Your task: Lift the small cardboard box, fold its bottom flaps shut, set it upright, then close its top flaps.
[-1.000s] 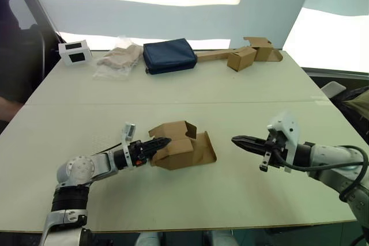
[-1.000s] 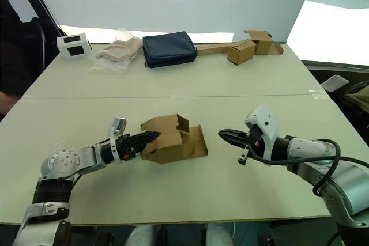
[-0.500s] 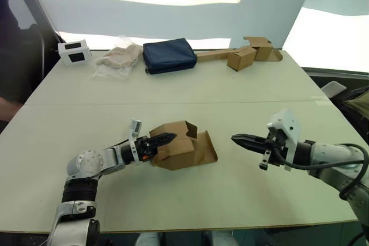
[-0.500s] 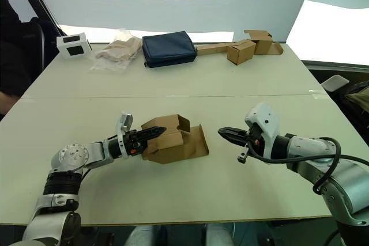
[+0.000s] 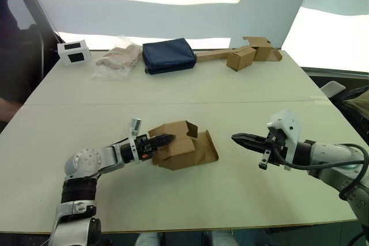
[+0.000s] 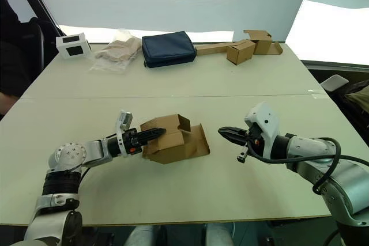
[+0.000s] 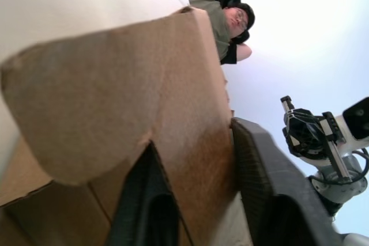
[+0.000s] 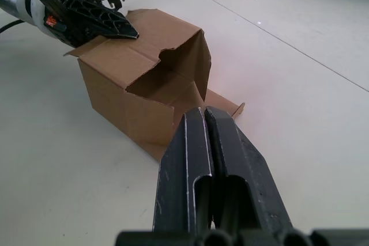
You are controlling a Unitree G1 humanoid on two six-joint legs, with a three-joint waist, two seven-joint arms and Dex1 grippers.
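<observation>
The small cardboard box [image 5: 181, 147] lies on its side in the middle of the table [image 5: 190, 205]. Its open end faces right: one flap [image 5: 207, 149] lies flat on the table and another [image 5: 188, 127] stands up. I cannot tell whether these are the top flaps or the bottom flaps. My left gripper [image 5: 167, 139] reaches in from the left and is closing on the box's upper left panel [image 7: 173, 102], with cardboard between its fingers [image 7: 271, 188]. My right gripper [image 5: 235, 139] is shut and empty. It points at the box's open end from a short way to the right.
Along the table's far edge sit a white device [image 5: 75, 52], a clear plastic bag [image 5: 118, 59], a navy pouch [image 5: 169, 55] and a cardboard strip with smaller boxes [image 5: 245, 55]. A person [image 7: 225, 15] is beyond the table.
My left gripper slid farther onto the box and began closing on its panel. The box shifted slightly to the right. My right arm stayed still.
</observation>
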